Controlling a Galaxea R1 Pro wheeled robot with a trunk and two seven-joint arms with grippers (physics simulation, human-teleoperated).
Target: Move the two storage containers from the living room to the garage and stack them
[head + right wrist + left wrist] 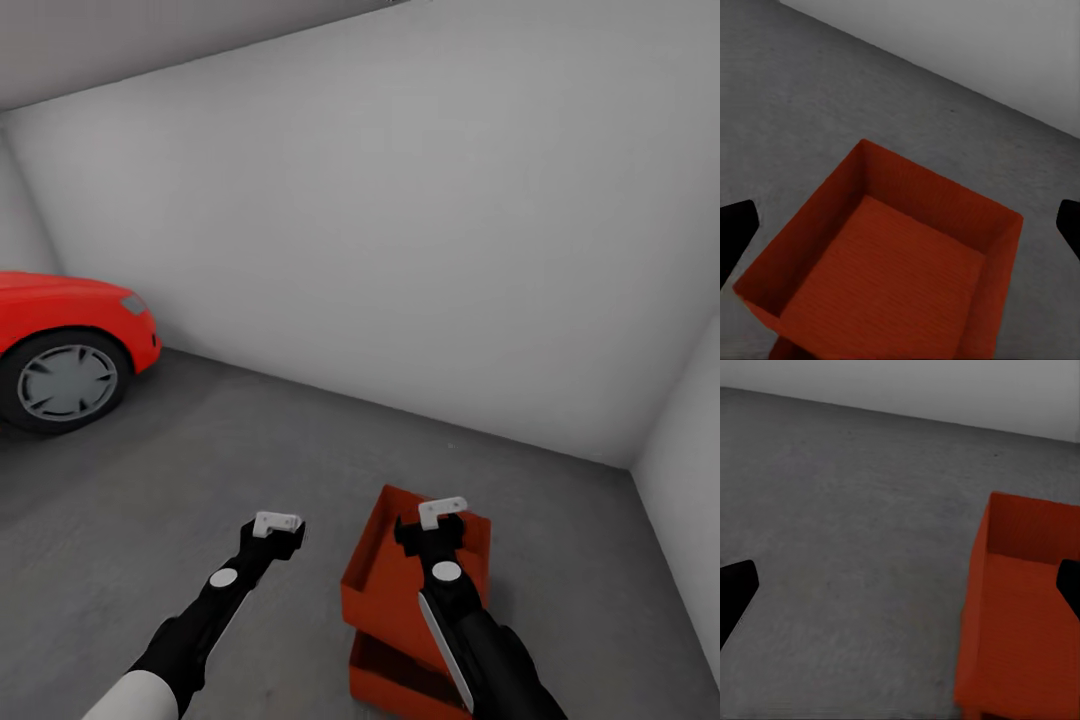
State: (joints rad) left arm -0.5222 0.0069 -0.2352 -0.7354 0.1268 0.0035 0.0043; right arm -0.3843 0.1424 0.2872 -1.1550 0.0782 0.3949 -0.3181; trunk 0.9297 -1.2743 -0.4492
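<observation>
Orange-red, two storage containers [400,590] stacked on one concrete floor [200,460].

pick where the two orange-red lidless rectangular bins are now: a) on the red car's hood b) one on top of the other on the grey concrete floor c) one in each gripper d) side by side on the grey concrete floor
b: in the head view the upper orange-red bin sits on the lower orange-red bin, which rests on the grey concrete floor, with the right gripper above them.
</observation>
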